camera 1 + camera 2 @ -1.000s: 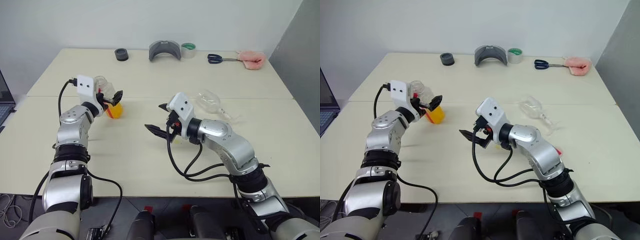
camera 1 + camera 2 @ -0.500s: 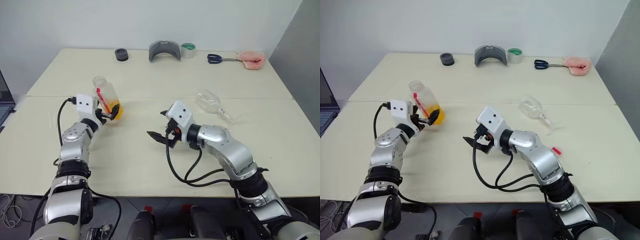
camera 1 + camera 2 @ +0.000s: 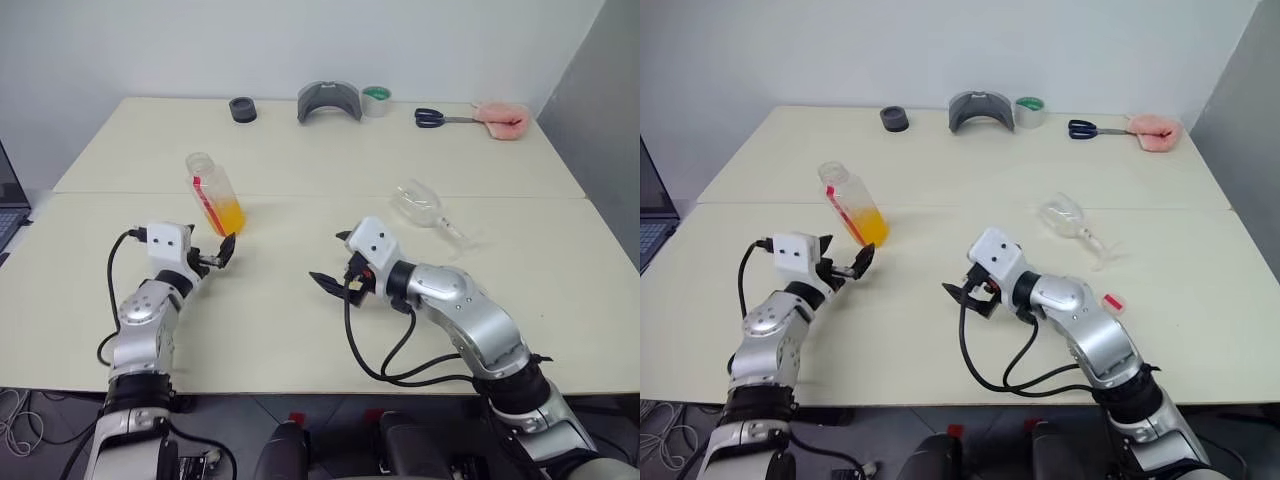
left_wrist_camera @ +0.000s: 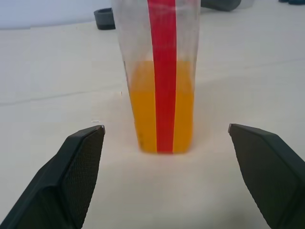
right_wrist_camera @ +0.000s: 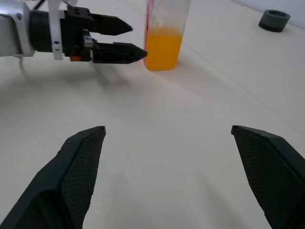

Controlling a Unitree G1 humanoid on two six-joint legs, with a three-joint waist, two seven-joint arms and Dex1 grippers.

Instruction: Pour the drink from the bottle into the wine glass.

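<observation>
Bottle point(image 3: 213, 193) stands upright on the bench point(image 3: 300, 310), on my left side, with no cap on its mouth, and the orange drink point(image 4: 162, 109) fills only its lower part. My left gripper point(image 3: 222, 252) is just in front of the bottle, near it but not touching, and its two fingers are spread wide apart with nothing between them. My right gripper point(image 3: 333, 274) hangs low over the middle of the bench, also with fingers wide apart and empty, pointing toward the left side. Wine glass point(image 3: 424, 208) lies on its side on the bench, to the right, well apart from the bottle. At the far edge of the bench I see a black ring point(image 3: 242, 108), a grey curved piece point(image 3: 329, 100), a roll of tape point(image 3: 377, 100), scissors point(image 3: 438, 118) and a pink cloth point(image 3: 503, 118).
</observation>
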